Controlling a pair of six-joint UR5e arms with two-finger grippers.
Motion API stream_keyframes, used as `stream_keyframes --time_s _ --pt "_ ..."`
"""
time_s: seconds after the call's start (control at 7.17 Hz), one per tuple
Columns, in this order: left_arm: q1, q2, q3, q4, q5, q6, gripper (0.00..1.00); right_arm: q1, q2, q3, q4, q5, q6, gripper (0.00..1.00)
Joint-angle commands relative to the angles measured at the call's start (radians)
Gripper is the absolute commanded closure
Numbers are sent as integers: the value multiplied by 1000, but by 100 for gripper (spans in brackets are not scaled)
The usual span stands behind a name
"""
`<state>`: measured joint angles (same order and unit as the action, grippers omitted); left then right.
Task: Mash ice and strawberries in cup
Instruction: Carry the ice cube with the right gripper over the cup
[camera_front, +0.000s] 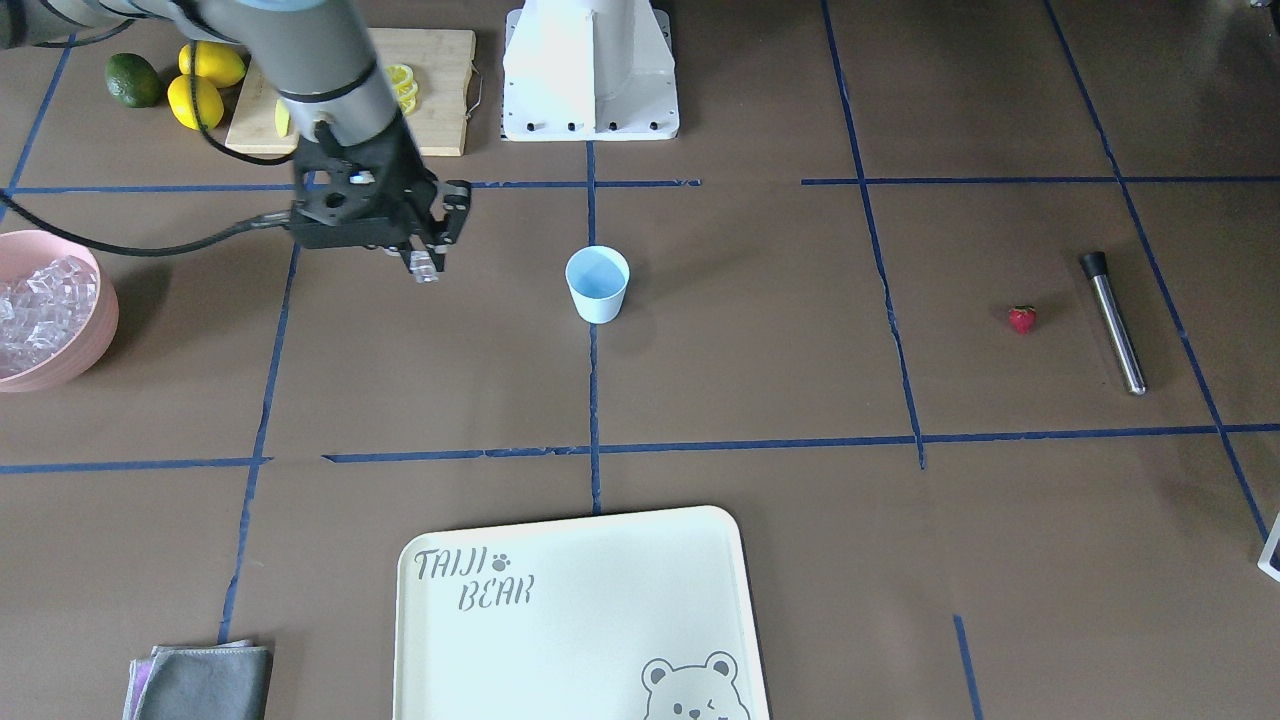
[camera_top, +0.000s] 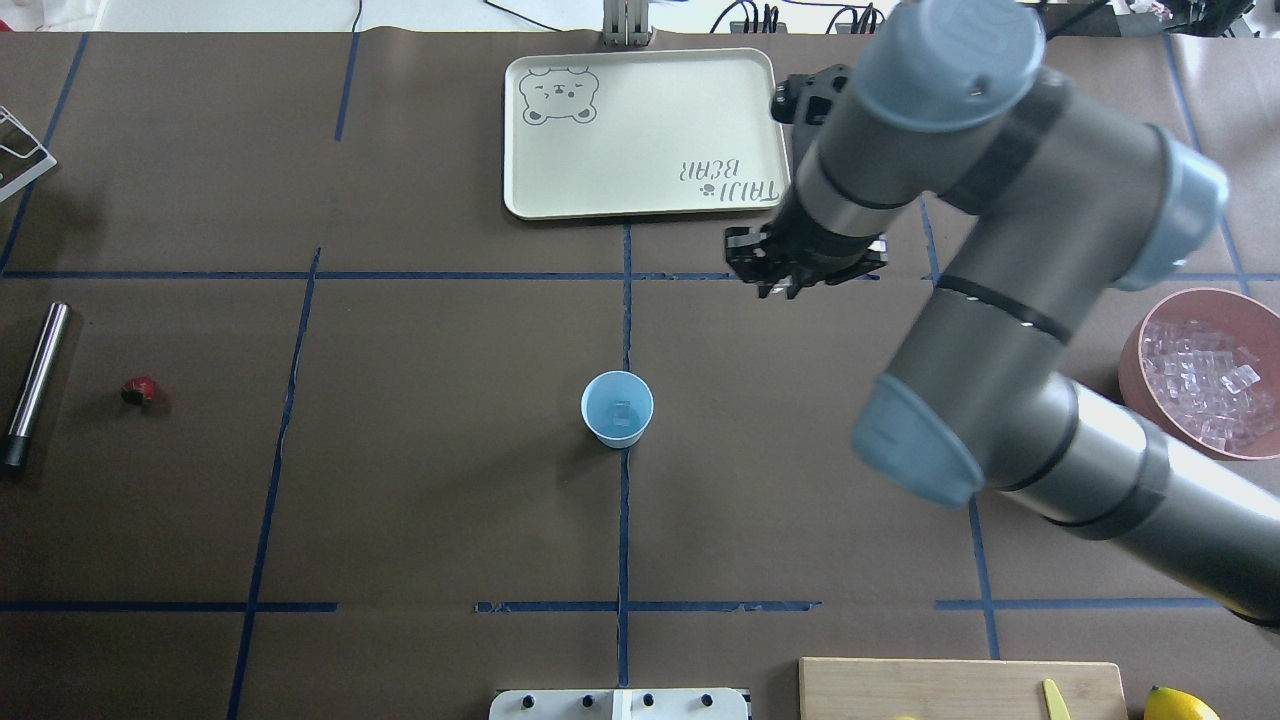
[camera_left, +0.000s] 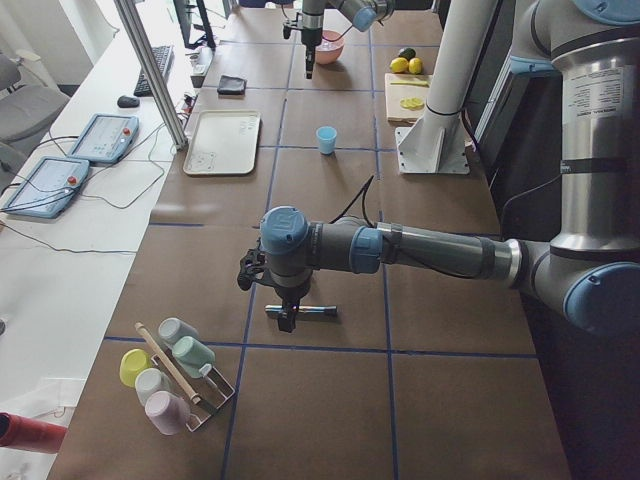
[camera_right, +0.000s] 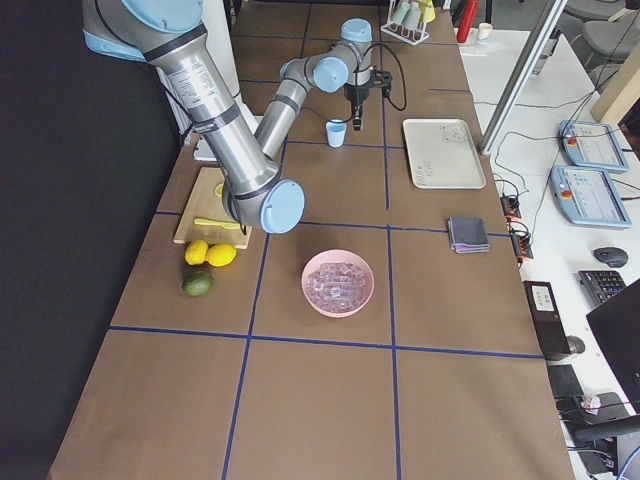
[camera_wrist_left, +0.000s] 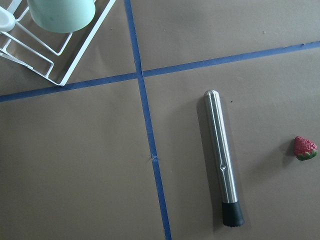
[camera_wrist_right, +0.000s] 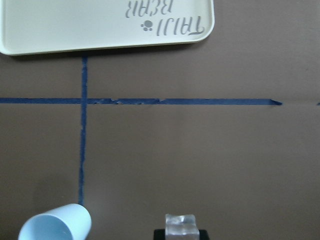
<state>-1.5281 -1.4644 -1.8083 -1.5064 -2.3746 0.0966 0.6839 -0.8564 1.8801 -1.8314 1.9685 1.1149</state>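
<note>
Right end effector (camera_front: 424, 262) clamped on one ice cube (camera_wrist_right: 181, 224), hanging left of centre in the front view, short of the cup (camera_front: 597, 284). Cup upright, mid-frame. In the overhead view a second cube (camera_top: 626, 409) seems to lie inside, faint. Strawberry (camera_front: 1021, 319) on the surface at right of frame, near the metal muddler (camera_front: 1112, 322), neither gripped. Left end effector (camera_left: 286, 318) hovers over the muddler; apart or together, cannot tell. Pink bowl (camera_front: 98, 345) of loose ice (camera_front: 40, 310) at left edge. Judgement: early loading stage. Strawberry and all mashing remain.
</note>
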Motion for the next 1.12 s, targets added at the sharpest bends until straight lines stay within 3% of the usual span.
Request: stream_keyframes --time_s 0.0,0.28,0.98 --pt "0 -2 0 0 0 0 0 -113 205 -203 6 -88 138 100" --pt "0 -4 -2 -1 0 0 0 -165 243 -292 53 -132 169 100" --pt "0 -2 1 0 0 0 0 -236 181 -300 53 -146 169 99"
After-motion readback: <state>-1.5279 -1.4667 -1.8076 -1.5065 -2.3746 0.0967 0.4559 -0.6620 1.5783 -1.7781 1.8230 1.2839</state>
